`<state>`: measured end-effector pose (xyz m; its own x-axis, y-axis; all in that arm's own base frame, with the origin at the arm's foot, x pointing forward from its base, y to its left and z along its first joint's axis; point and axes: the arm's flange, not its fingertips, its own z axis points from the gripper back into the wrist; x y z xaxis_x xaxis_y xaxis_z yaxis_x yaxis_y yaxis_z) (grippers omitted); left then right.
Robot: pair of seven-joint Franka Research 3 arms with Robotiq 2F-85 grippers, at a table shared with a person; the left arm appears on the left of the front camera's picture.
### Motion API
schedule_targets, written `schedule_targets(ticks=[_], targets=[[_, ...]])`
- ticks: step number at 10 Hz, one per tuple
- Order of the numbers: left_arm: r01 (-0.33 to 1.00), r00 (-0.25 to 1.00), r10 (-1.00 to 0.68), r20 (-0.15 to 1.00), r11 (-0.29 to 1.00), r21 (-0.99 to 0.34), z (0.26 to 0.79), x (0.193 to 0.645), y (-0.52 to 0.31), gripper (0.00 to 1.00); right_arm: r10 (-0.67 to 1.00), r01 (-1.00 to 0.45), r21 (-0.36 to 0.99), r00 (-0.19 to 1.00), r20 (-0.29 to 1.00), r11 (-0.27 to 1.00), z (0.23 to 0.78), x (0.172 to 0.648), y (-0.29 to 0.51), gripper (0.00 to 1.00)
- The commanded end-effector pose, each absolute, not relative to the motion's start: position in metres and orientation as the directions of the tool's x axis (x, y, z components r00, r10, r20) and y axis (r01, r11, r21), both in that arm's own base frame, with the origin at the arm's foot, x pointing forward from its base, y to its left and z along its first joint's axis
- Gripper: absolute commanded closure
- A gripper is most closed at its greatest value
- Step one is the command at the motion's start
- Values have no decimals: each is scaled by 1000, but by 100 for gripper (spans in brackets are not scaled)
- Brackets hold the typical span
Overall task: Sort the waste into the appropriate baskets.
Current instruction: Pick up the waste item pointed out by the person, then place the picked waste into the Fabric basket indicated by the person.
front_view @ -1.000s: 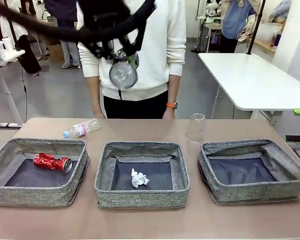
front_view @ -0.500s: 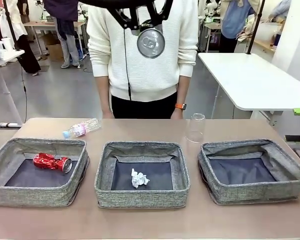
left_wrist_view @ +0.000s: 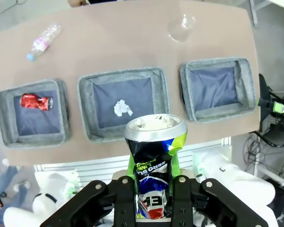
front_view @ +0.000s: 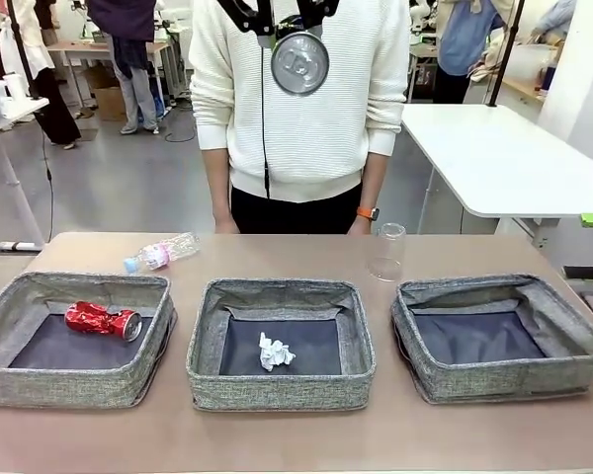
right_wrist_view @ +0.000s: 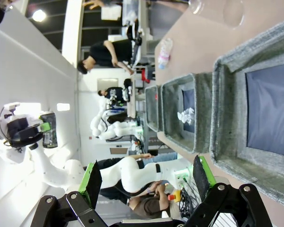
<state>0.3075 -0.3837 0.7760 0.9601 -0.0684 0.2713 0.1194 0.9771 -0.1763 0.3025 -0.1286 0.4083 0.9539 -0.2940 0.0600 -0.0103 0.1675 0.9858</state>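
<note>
One dark printed can (left_wrist_view: 154, 156), clenched between my left fingers (left_wrist_view: 124, 198), hangs high above the surface (front_view: 296, 434) in front of the person. Transport is the step in hand, by my reading. Its likely home is the left basket (front_view: 0, 326), where a crushed red can (front_view: 104, 320) lies. The next move calls for a leftward swing, a descent, then release. My right fingers (right_wrist_view: 93, 185) stand spread, holding nothing.

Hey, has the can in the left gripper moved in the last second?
Yes. The dark printed can in the left gripper rose and shifted toward picture right, measured against the middle basket in the front view.
</note>
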Motion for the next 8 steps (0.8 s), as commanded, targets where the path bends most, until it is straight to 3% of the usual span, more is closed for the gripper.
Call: schedule_targets(ticks=[1, 8], targets=[[131, 958, -75, 276, 973, -192, 772, 306, -385, 71, -298, -14, 986, 952, 64, 168, 411, 304, -130, 0], [131, 958, -75, 276, 973, -192, 772, 306, -385, 71, -298, -14, 986, 952, 64, 168, 411, 304, -130, 0]])
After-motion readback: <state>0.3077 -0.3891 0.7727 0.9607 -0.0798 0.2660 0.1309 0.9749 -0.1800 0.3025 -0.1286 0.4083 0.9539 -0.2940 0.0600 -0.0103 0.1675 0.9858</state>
